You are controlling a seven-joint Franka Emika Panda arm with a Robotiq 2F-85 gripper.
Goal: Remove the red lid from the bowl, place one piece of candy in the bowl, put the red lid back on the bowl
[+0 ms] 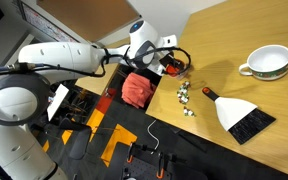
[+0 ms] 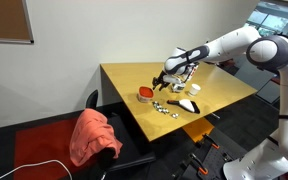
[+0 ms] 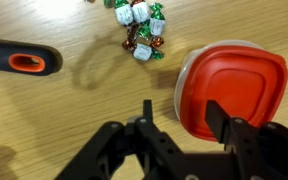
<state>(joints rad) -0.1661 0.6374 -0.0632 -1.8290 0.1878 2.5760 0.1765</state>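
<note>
Wooden table [image 2: 224,95] in an office corner, with a red cloth [image 2: 94,135] draped over a chair in front of it.

Layout: the red lid [image 3: 232,85] sits on the bowl [image 3: 182,80]. Only a pale see-through rim of the bowl shows around the lid's edge, so step one is judged not yet done. A loose pile of wrapped candy [image 3: 142,35] lies just beside the bowl, near enough for a short reach once the bowl is uncovered. The black brush handle [image 3: 19,62] lies well off to the side, out of the working path. A large white mug [image 1: 266,63] stands well apart at the far end of the table and plays no part.

Gripper [image 3: 180,108]: seen in the wrist view directly above the lid's near edge. Jaws are parted, with one finger [image 3: 147,112] outside the rim and the other over the red surface. This straddling looks chosen to pinch the lid by its edge, since the flat top offers no knob. Contact with the lid cannot be told, and nothing is seen held.

Risk (judgement): the bowl is light and its plastic is slippery, so a pinch that catches the bowl's rim too may drag or tip the bowl.
</note>
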